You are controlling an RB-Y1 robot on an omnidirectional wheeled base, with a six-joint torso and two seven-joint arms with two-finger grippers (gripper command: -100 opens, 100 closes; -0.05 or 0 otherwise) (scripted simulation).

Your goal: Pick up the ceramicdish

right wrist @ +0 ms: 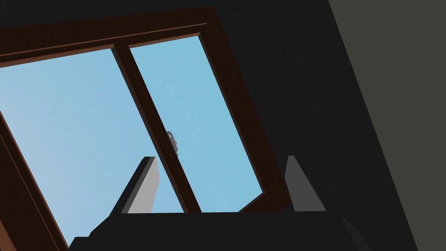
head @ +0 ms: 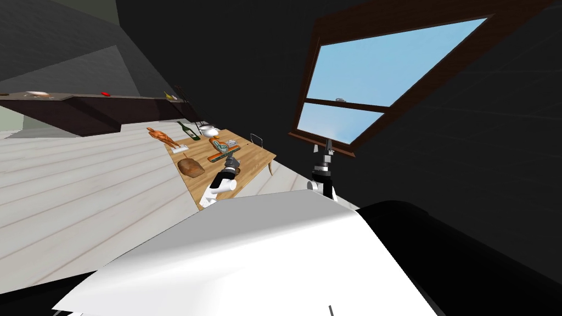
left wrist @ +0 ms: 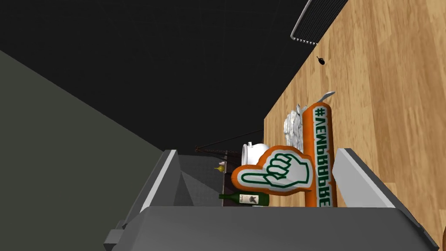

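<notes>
The ceramic dish is a white lidded pot at the far end of the wooden table. In the left wrist view the ceramic dish peeks out behind an orange and white foam hand. My left gripper hovers over the middle of the table, well short of the dish. That left gripper is open, with the foam hand lying beyond its fingers and nothing held. My right gripper is raised off the table's right side by the window. The right gripper is open and empty.
A green bottle stands beside the dish, and an orange figurine stands left of it. A brown lump sits on the table's near left. A crumpled grey object and a wire rack lie near the wall edge.
</notes>
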